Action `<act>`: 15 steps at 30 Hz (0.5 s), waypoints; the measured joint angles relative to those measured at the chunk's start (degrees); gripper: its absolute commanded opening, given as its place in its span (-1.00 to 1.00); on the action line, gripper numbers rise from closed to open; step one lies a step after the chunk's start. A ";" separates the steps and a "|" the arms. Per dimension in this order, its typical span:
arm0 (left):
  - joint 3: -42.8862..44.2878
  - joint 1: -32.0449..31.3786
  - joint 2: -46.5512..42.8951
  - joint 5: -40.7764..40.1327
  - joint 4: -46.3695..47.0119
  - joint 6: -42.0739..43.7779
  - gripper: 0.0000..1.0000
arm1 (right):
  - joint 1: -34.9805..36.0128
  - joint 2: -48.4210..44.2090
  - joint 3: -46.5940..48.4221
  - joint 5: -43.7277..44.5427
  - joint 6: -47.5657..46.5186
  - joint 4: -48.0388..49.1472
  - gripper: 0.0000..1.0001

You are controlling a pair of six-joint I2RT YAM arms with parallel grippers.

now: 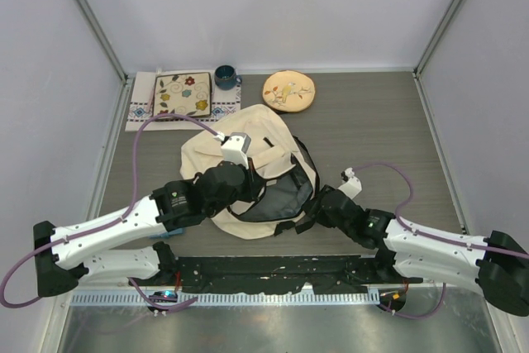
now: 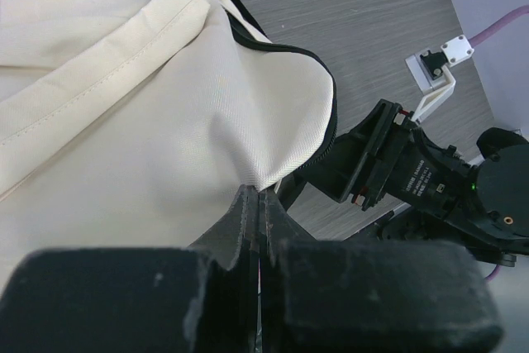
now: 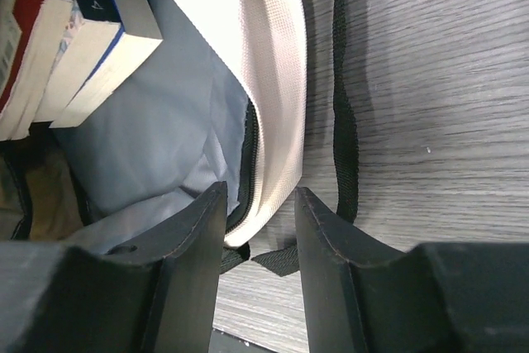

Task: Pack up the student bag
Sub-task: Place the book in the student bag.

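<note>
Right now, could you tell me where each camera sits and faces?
Top: above and behind, looking down on table and bag; left arm and right arm show.
Left wrist: looks along shut left hand pinching the bag; right arm beyond.
Right wrist: looks past open right hand astride the bag's rim; books inside.
All share the bag.

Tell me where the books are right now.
Right wrist view, upper left: the books lie inside the open student bag, against its grey lining.
</note>
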 measured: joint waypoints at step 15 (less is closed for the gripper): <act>-0.26 0.00 0.37 0.42 0.15 -0.17 -1.00 | 0.00 5.60 0.02 0.50 -1.86 4.98 -0.32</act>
